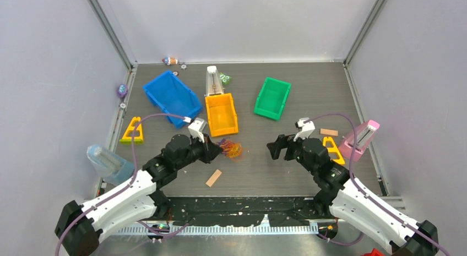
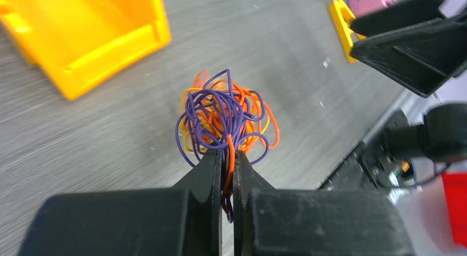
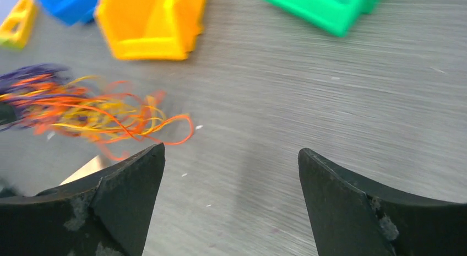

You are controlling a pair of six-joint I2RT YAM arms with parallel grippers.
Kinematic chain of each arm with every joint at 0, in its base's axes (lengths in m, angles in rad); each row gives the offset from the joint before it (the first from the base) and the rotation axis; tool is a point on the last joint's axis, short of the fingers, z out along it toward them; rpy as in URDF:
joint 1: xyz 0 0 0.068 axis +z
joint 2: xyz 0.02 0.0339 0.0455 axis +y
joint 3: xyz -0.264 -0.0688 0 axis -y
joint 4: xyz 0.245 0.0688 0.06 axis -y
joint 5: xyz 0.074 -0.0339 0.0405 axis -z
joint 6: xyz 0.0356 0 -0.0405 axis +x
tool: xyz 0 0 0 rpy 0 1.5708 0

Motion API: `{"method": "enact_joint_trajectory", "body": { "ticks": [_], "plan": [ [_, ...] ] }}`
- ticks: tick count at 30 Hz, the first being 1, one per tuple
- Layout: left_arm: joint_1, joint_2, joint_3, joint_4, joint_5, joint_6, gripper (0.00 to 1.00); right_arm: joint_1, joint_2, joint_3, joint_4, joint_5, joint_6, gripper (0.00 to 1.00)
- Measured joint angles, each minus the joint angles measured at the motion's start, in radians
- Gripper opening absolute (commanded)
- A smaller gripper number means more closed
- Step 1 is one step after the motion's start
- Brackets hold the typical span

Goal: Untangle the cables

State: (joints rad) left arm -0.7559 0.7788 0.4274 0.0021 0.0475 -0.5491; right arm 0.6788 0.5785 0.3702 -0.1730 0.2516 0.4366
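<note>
The cables (image 1: 232, 150) are a small tangle of thin orange, yellow and purple wire loops just in front of the orange bin. In the left wrist view the cables (image 2: 224, 115) bunch up ahead of my fingertips. My left gripper (image 2: 227, 157) is shut on strands of the tangle; it also shows in the top view (image 1: 218, 150). My right gripper (image 1: 273, 150) is open and empty, some way to the right of the tangle. In the right wrist view the cables (image 3: 93, 114) lie to the upper left of my right gripper (image 3: 231, 157).
An orange bin (image 1: 221, 114), a blue bin (image 1: 172, 97) and a green bin (image 1: 272, 97) stand behind. A small wooden block (image 1: 213, 178) lies near the front. Yellow wedges (image 1: 132, 130) (image 1: 332, 149), a pink block (image 1: 359, 140) and a clear bottle (image 1: 107, 162) sit at the sides.
</note>
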Motion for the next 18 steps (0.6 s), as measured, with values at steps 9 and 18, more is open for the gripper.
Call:
{"method": "enact_joint_trajectory", "body": {
  "ticks": [9,18],
  "plan": [
    [0.003,0.134,0.001,0.182,0.367,0.026,0.00,-0.001,0.201,0.010,0.251,-0.583,-0.159,0.98],
    [0.003,0.177,0.032,0.293,0.531,0.011,0.00,0.010,0.322,0.039,0.375,-0.832,-0.189,0.55]
  ]
}}
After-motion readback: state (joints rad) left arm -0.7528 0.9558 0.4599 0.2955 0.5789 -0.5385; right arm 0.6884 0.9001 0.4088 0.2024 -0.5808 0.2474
